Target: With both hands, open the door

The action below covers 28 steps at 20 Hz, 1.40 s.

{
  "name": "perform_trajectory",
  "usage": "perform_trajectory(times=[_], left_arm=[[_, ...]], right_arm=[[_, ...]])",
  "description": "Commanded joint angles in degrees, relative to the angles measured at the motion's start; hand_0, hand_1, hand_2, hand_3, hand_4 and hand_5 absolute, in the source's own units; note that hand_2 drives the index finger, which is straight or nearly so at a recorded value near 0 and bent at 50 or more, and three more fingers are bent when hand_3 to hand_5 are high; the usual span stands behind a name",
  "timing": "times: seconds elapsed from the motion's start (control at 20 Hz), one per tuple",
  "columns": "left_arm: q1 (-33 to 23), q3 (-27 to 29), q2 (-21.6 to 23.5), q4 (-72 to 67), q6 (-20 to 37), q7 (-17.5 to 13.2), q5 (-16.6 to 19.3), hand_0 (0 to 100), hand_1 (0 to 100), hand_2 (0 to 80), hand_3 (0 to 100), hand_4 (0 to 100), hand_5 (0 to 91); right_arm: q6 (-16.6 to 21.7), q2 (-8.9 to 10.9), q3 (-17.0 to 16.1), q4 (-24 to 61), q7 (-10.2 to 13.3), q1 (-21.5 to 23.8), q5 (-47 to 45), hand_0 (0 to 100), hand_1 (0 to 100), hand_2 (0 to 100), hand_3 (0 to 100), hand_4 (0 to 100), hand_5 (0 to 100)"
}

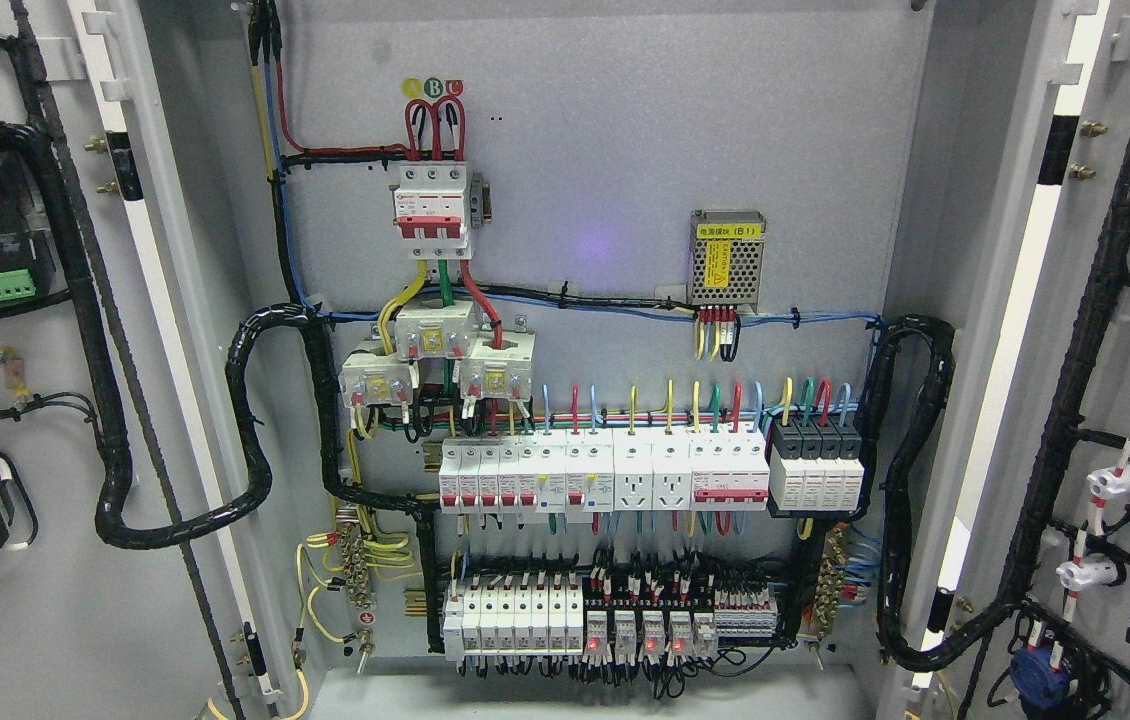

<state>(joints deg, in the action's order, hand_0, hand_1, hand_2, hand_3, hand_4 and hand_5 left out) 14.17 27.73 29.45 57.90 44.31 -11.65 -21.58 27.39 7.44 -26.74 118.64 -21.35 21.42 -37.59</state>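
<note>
A: Where are the doors, and how would they handle?

B: Both stand swung wide. The left door (55, 420) fills the left edge and the right door (1125, 400) the right, inner faces toward the camera, with the cabinet (605, 150) open between them. They look like stiff sheet steel, heavy on their hinges and made heavier by the parts and black wire looms (245, 440) bolted on. I'd hold a bare outer edge, never the wiring, which would snag or pull loose.

A: And the robot's hands?

B: Neither hand or arm is in view, so I can't tell whether the fingers are spread or closed. By how things lie, the opening seems done.

A: Any writing?

B: The power supply (727, 258) carries a yellow label ending in "(B1)"; the characters before it are too small, possibly Chinese. Above the main breaker (433, 205), coloured dots (434, 88) look like A, B, C.
</note>
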Motion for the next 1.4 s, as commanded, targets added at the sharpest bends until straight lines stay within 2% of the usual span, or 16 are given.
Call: perform_trajectory(times=[0.0, 0.1, 0.45, 0.65, 0.85, 0.95, 1.1, 1.35], left_arm=[[0.5, -0.7, 1.4, -3.6, 29.7, 0.1, 0.2, 12, 56, 0.0, 0, 0, 0.0], [0.5, -0.8, 1.4, -3.5, 29.8, 0.1, 0.5, 12, 56, 0.0, 0, 0, 0.0], [0.5, -1.5, 1.2, -2.2, 30.4, 0.1, 0.4, 12, 56, 0.0, 0, 0, 0.0], [0.0, -4.4, 0.9, 1.1, 30.6, 0.2, -0.1, 12, 56, 0.0, 0, 0, 0.0], [-1.9, -4.7, -1.8, 7.8, 30.6, 0.2, 0.0, 12, 56, 0.0, 0, 0, 0.0], [-3.6, -7.3, -3.6, 11.4, 30.6, 0.2, 0.0, 12, 56, 0.0, 0, 0, 0.0], [-8.0, -11.4, -6.1, 18.5, 30.6, 0.2, 0.0, 12, 56, 0.0, 0, 0, 0.0], [-15.0, -21.9, -12.2, 26.7, 30.6, 0.3, 1.5, 12, 56, 0.0, 0, 0, 0.0]], right_arm=[[0.0, 2.22, 2.5, 1.1, -0.1, -0.1, 0.1, 6, 14, 0, 0, 0, 0], [0.0, 2.49, 4.0, 1.1, -0.1, -0.1, 0.1, 6, 14, 0, 0, 0, 0], [-0.1, 4.60, 12.6, 0.4, -0.2, 0.6, 0.2, 6, 14, 0, 0, 0, 0], [-0.1, 4.78, 15.1, 0.2, -0.4, 1.5, 0.5, 6, 14, 0, 0, 0, 0], [-0.1, 4.86, 17.6, -0.3, -0.4, 2.9, 0.7, 6, 14, 0, 0, 0, 0], [-0.2, 5.39, 19.4, -0.7, -0.4, 4.1, 0.9, 6, 14, 0, 0, 0, 0], [-0.2, 7.32, 22.4, -2.3, -0.4, 4.9, 0.9, 6, 14, 0, 0, 0, 0], [-0.5, 7.50, 27.5, -8.6, -0.4, 5.1, 0.9, 6, 14, 0, 0, 0, 0]])
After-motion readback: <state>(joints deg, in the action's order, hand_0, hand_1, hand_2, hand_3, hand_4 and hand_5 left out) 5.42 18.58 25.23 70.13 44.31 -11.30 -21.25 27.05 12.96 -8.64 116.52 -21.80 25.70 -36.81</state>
